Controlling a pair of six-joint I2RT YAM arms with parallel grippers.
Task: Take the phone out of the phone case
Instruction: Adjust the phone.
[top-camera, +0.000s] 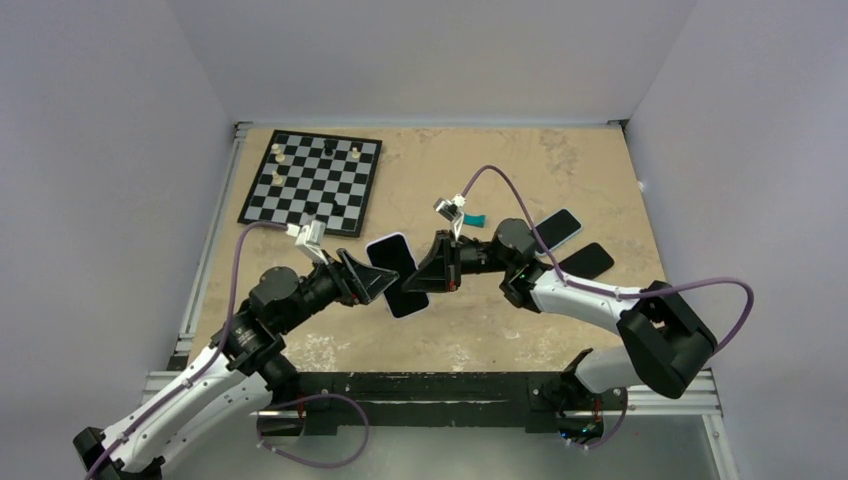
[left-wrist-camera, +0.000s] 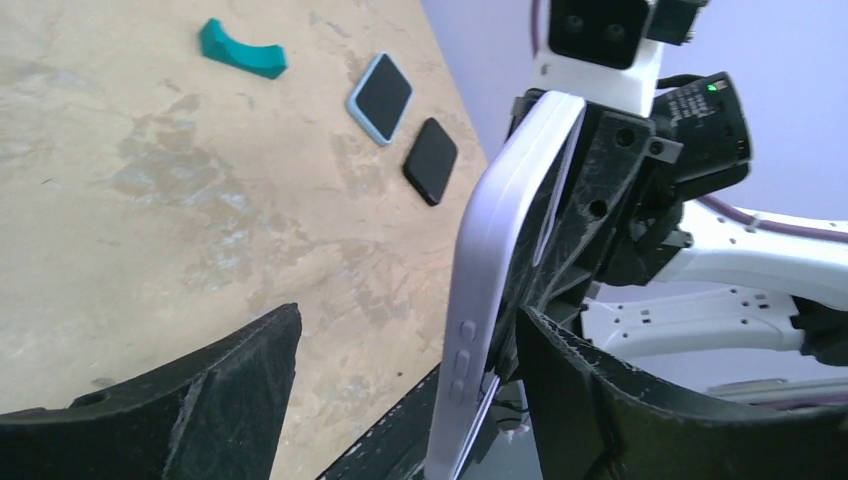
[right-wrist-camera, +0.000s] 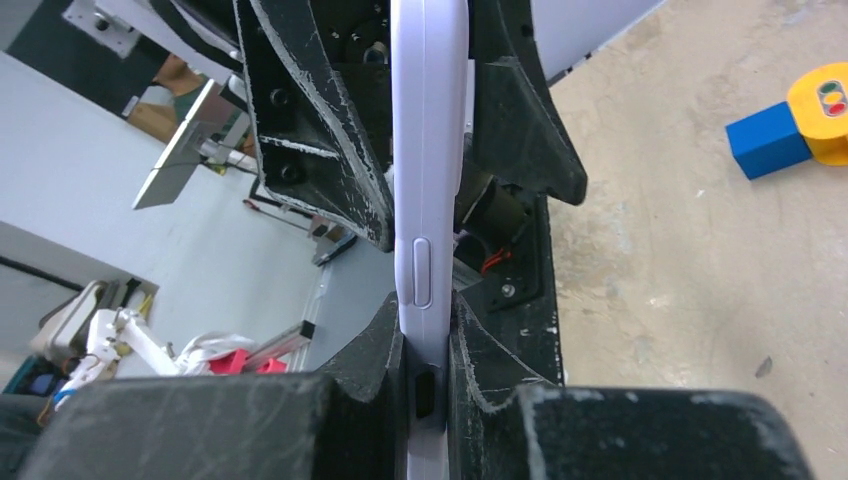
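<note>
A phone in a lavender case (top-camera: 398, 272) is held flat above the table's middle, dark face up. My right gripper (top-camera: 425, 275) is shut on its right end; in the right wrist view the fingers (right-wrist-camera: 505, 350) press both flat sides of the case (right-wrist-camera: 428, 150). My left gripper (top-camera: 375, 280) is open around the other end. In the left wrist view (left-wrist-camera: 410, 312) the case (left-wrist-camera: 500, 250) stands between the spread fingers, close to the right finger (left-wrist-camera: 600, 400) and well apart from the left one. A thin pale edge stands slightly off the case at its lower end.
A chessboard (top-camera: 312, 182) with a few pieces lies at the back left. A teal piece (top-camera: 476, 220), a phone in a light blue case (top-camera: 558, 229) and a black phone (top-camera: 585, 261) lie behind the right arm. A blue and yellow block (right-wrist-camera: 790, 125) lies on the table.
</note>
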